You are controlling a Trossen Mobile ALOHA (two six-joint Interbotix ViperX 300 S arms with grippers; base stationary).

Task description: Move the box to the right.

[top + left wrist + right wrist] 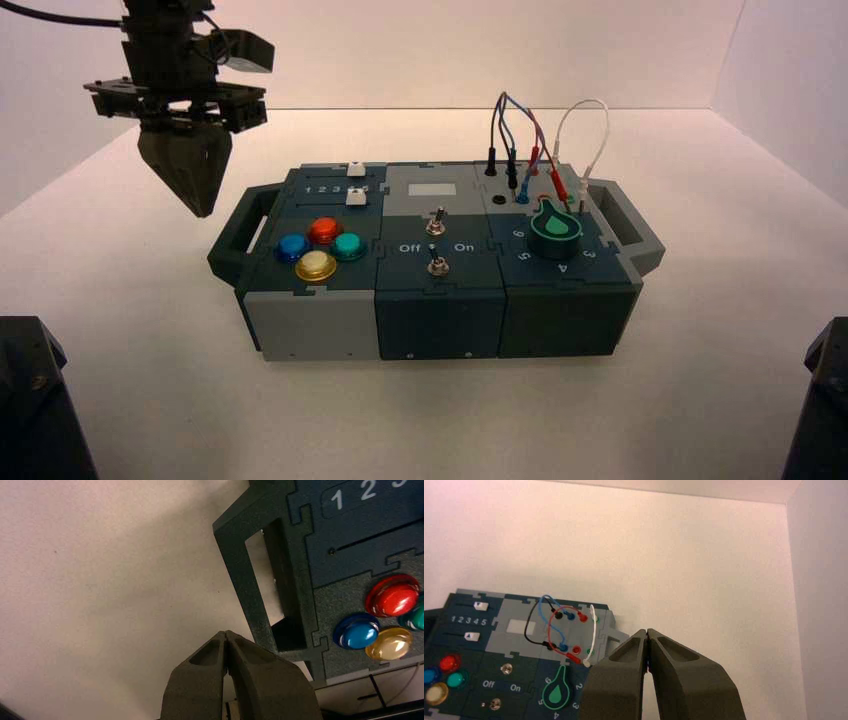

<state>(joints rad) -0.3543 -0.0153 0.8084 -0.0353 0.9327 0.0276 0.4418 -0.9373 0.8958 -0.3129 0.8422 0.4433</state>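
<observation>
The long dark-teal and grey box [440, 300] lies across the middle of the white table. It carries four coloured buttons [320, 248] on its left part, toggle switches [436, 243] in the middle, and a green dial [555, 225] with looped wires [545, 130] on the right. My left gripper [203, 210] hangs shut and empty above the table, just left of the box's left handle [238, 235]. In the left wrist view its tips [226, 634] sit close beside that handle [240, 570] without touching it. My right gripper [646, 631] is shut and empty, high off the box's right handle [616, 639].
White walls close the table at the back and on both sides. Small black blocks stand at the near left corner [30, 400] and the near right corner [825, 400]. White table surface stretches to the right of the box's right handle [630, 225].
</observation>
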